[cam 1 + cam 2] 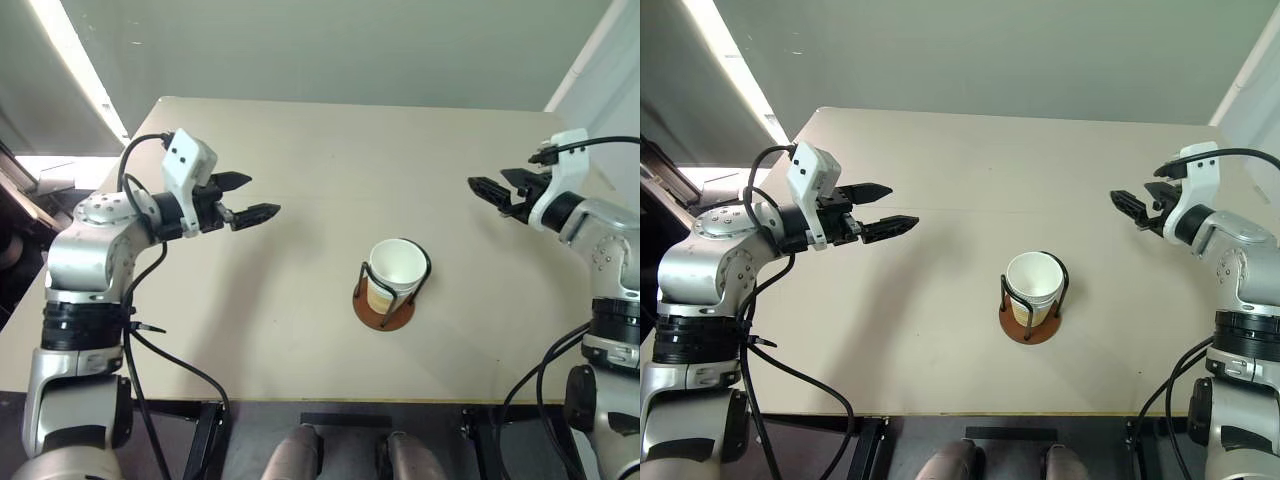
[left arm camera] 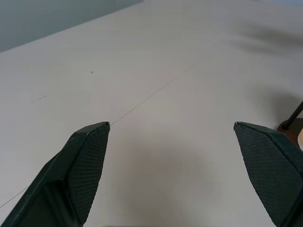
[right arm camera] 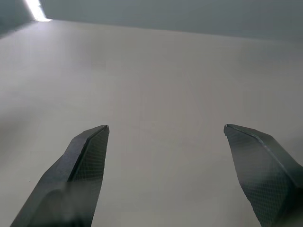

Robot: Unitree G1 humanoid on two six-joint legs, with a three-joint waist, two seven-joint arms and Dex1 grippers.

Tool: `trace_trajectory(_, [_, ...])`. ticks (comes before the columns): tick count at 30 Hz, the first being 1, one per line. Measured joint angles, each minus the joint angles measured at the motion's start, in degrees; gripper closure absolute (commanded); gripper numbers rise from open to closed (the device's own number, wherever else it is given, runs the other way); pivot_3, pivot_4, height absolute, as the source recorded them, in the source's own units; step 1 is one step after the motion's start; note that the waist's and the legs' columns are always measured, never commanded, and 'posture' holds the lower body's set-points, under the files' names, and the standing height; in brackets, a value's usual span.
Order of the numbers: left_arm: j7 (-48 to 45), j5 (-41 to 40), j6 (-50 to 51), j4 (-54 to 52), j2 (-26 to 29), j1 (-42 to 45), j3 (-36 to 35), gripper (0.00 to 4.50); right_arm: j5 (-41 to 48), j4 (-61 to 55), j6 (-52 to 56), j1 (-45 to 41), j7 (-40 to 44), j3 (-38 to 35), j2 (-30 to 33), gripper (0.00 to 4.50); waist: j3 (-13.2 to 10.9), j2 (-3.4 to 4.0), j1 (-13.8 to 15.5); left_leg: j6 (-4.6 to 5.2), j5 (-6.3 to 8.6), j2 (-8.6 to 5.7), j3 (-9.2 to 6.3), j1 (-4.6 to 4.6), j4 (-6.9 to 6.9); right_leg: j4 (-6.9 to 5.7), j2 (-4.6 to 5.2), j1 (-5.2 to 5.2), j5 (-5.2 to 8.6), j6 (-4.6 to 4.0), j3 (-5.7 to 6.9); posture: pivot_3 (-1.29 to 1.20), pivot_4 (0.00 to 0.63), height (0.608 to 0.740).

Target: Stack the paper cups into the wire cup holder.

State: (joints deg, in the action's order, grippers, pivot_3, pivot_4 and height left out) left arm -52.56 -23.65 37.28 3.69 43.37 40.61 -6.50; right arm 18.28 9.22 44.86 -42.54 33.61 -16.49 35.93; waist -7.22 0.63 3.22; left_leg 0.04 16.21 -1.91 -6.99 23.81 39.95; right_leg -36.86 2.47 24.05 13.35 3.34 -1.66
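The paper cups (image 1: 396, 272) sit nested in the wire cup holder (image 1: 385, 303), seemingly all; left gripper (image 1: 249, 197) and right gripper (image 1: 497, 190) hang apart, empty.

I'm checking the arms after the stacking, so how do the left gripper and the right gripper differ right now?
The left gripper hangs over the table's left half and points right, toward the middle; the right gripper hangs near the table's right edge and points left. The right gripper is nearer the wire cup holder than the left gripper. Both are open and empty.
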Motion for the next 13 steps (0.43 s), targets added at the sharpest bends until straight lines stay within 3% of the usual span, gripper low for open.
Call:
trace_trajectory(5, [2.22,-1.37,0.88,-1.67,-1.57,-0.76,-0.43,0.00,0.16,4.25,-5.57,-0.05,-5.74,-3.35,-3.16,0.50,0.00,0.00,0.07,-0.02,0.00,0.00,0.01,-0.01,-0.01,-0.05,-0.01,0.02,0.00,0.00,0.00,0.00,0.150,0.740])
trace_trajectory(13, [5.68,-2.01,1.02,-1.67,-3.44,-0.99,-1.20,0.00,0.64,3.80,-13.28,1.94,-8.28,-3.81,-5.80,0.50,0.00,0.00,0.19,-0.03,0.01,-0.01,0.01,0.00,0.00,-0.05,0.00,0.00,-0.01,-0.02,0.01,0.00,0.150,0.740])
